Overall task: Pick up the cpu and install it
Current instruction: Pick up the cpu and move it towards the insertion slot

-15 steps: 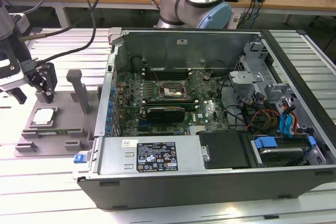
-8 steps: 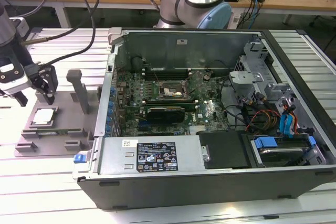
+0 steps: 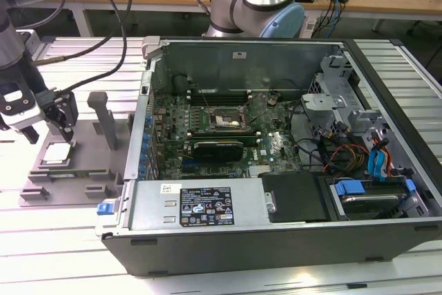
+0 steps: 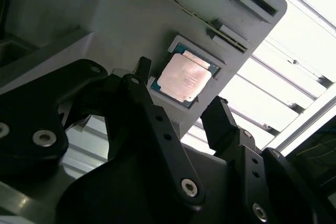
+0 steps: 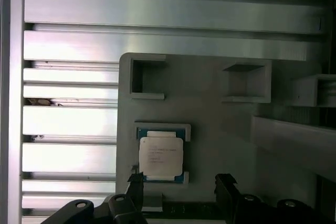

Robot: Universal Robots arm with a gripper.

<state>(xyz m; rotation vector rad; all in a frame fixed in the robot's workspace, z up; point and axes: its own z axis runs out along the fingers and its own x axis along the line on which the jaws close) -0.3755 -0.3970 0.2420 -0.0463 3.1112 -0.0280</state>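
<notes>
Black gripper [image 5: 179, 182] jaws spread wide, holding nothing, poised just over the cpu [image 5: 160, 155]. Cpu lies flat in a square pocket of the grey tray [image 5: 220, 129] — tray sits beside an open computer case [image 3: 276, 136]. Print on cpu top — too small to read.

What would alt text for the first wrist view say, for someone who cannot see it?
A small silvery square cpu lies in a recess of a grey plastic tray, which rests on a ribbed metal table. The black gripper hangs open close to the chip, not gripping it.
</notes>
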